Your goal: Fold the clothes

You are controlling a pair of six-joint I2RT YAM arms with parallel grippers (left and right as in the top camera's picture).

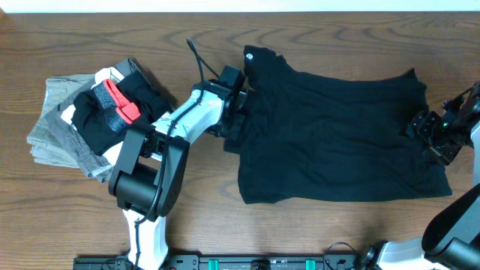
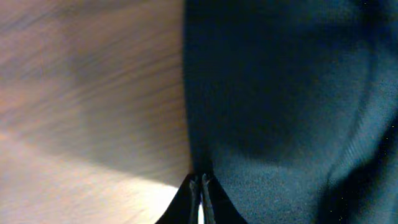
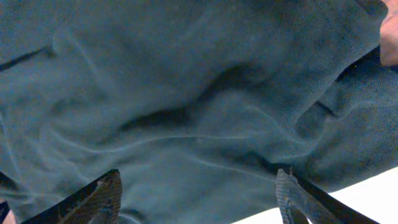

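T-shirt [image 1: 337, 142] lies lengthwise left-right; left gripper [image 2: 202, 188] closed on left edge, right gripper [image 3: 198, 183] open above right edge.

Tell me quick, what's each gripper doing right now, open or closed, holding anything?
Left gripper: closed, pinching an edge of the black T-shirt.
Right gripper: open, fingers spread over the T-shirt, holding nothing.

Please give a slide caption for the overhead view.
Left pincer and right pincer at opposite ends of black T-shirt.
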